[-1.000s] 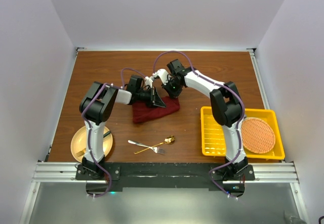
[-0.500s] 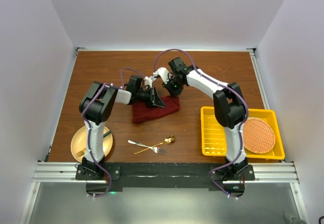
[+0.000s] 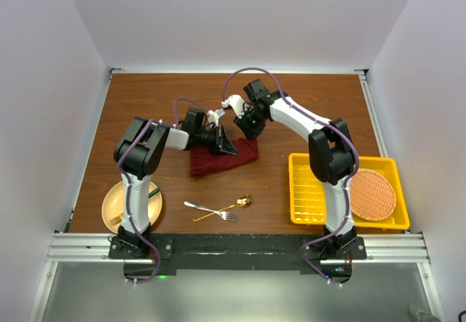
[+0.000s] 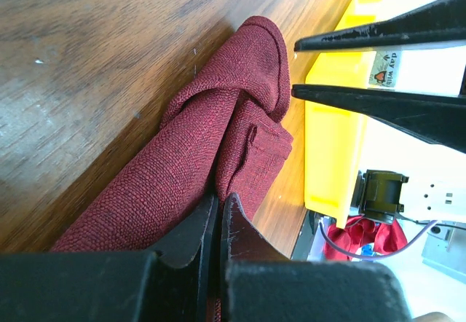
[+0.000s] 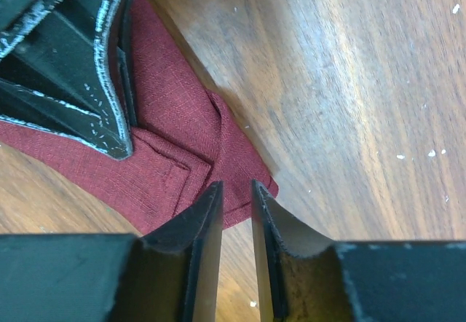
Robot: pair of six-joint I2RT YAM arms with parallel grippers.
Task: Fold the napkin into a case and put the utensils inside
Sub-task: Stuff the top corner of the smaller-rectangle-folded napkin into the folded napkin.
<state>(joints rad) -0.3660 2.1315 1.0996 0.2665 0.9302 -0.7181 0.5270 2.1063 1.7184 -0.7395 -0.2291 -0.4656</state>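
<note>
The maroon napkin lies folded and bunched on the wooden table. In the left wrist view the napkin shows a rolled fold running away from me. My left gripper is at the napkin's far edge, and in its own view the left gripper is shut on a pinch of cloth. My right gripper hovers just beyond the napkin's far right corner. In its own view the right gripper is narrowly open and empty above the napkin. The silver fork and gold spoon lie crossed near the front edge.
A yellow basket at the right holds a round orange woven mat. A tan plate with dark-handled cutlery sits at the front left. White walls enclose the table on three sides.
The right arm's wrist and elbow have shifted slightly back and right, drawing the right gripper a little off the napkin. The left gripper and the napkin have not visibly moved.
</note>
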